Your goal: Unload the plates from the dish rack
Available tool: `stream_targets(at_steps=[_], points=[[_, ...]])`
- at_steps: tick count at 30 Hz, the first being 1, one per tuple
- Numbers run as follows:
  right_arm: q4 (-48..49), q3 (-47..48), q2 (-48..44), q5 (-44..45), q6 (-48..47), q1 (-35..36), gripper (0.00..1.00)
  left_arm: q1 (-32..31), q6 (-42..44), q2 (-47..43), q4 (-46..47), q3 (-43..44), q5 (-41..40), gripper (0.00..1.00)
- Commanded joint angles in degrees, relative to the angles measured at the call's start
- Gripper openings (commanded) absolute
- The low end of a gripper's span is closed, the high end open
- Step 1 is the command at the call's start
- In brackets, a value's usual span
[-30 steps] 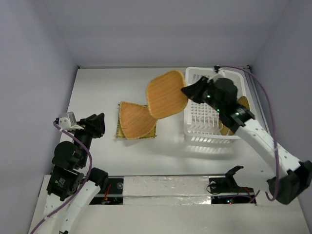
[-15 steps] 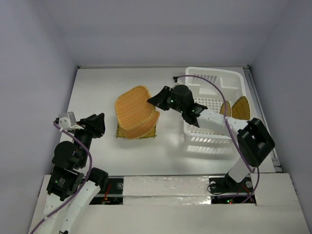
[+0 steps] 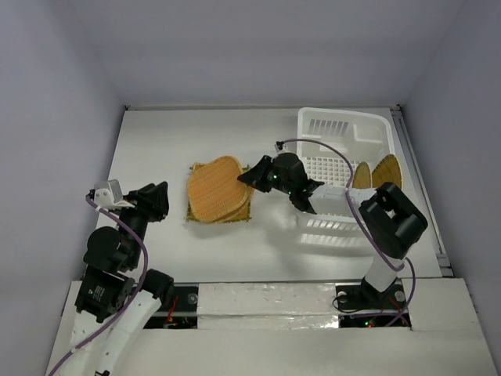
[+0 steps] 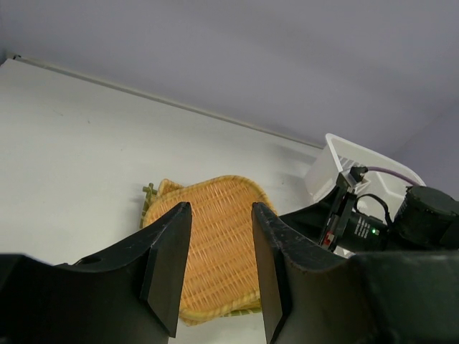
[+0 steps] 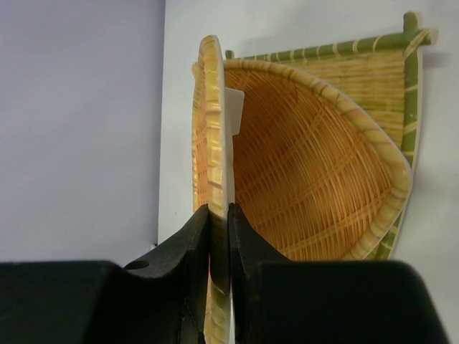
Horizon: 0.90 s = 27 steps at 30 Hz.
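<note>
The table [image 3: 156, 141] is plain white, boxed in by pale lavender walls [image 3: 63, 78]. The dish rack [image 3: 344, 129] sits at its far right, and two plates [image 3: 385, 172] stand on edge at the rack's right end. My right gripper [image 3: 247, 174] reaches over the middle of the table, its jaws nearly together and pinching the rim of a woven plate [image 3: 213, 186]. That plate lies over a rounded triangle plate [image 5: 308, 179], which sits on a square plate [image 5: 373, 72] with a green edge. I cannot tell whether the held plate touches them. My left gripper [image 3: 159, 196] hangs near the table's left side, jaws parted, with nothing between them.
</note>
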Motion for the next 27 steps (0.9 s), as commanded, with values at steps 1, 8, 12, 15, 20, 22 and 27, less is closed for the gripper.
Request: stream_targets(at_steps=[1,8,12,15,20,22,27], points=[[9.4,-2.1,-1.0,-0.1,2.1,0.6,0.01,-0.4,0.2,0.8,2.6,-0.4,0.0,0.36],[7.7,-6.4,-0.1,1.3,1.2,1.1,0.42,-0.4,0.1,0.7,2.6,-0.4,0.3,0.36],[0.0,-4.5,-0.2,3.2,-2.2,1.1,0.55,-0.4,0.1,0.8,2.6,-0.5,0.4,0.36],[-4.1,-2.9,-0.4,4.9,-4.1,1.1,0.59,-0.4,0.0,0.5,2.6,-0.5,0.5,0.36],[-12.8,2.6,0.0,9.5,-7.7,1.1,0.79,-0.4,0.1,0.7,2.7,-0.5,0.5,0.36],[-16.5,5.3,-0.4,10.7,-9.9,1.6,0.83,-0.4,0.1,0.8,2.8,-0.5,0.5,0.36],[-26.7,12.6,1.3,12.6,-16.3,1.6,0.93,-0.4,0.1,0.6,2.8,-0.5,0.5,0.36]])
